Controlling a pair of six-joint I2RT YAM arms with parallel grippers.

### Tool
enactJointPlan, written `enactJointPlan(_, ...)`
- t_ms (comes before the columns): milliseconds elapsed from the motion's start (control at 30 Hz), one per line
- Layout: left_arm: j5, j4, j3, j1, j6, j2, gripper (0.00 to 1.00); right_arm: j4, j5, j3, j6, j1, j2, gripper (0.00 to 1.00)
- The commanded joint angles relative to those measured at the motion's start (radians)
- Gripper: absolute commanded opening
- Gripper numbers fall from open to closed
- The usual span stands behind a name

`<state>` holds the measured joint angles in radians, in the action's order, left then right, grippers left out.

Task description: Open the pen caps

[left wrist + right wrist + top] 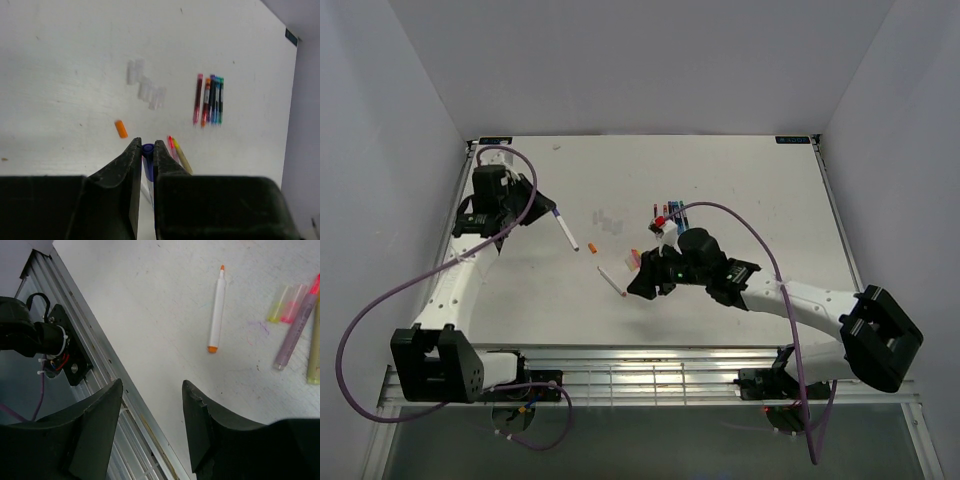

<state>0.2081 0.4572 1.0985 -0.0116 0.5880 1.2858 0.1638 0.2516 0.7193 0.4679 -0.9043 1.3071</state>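
Left fingers (137, 150) at the far left, pinched shut on a blue-ended pen (148, 152). Can't tell whether that blue end is its cap or whether the cap is off. Right fingers (107, 405) about half open with nothing between them, over the near middle of the surface (740, 180).

Looks done:
- Orange pen (216, 315) lies bare-tipped just beyond the right fingers. Orange cap (120, 129) lies loose, well apart, nearer the left fingers.
- Yellow cap (276, 311) and pink cap (294, 302) lie side by side, touching, off their pens. Pink-tipped highlighter (292, 332) lies just beside them, and another pen body at the picture edge.

Likely left:
- Row of pens (210, 100) (red, orange, black, blue, green) lying parallel toward the far middle. They look still capped, but too small to be sure.
- The held pen, if capped.

Clear pieces (145, 89) lie left of that row, identity unclear.

Judging roughly three opened, about five or six left.
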Motion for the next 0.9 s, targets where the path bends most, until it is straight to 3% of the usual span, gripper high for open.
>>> enactJointPlan(0,0.1,-0.063,-0.125,-0.059,0.015,-0.091,0.0,0.072,0.08,0.121,0.015,0.001,0.038,0.58)
enactJointPlan(267,0.188,-0.123,-0.295,-0.113,0.05,-0.227,0.0,0.204,0.213,0.221,0.116,-0.005,0.175,0.6)
enactJointPlan(767,0.257,-0.133,-0.336,-0.148,0.104,-0.29,0.0,0.304,0.245,0.324,0.192,-0.022,0.376,0.6)
enactJointPlan(867,0.263,-0.14,-0.341,-0.151,0.113,-0.287,0.0,0.327,0.261,0.335,0.213,-0.022,0.408,0.56)
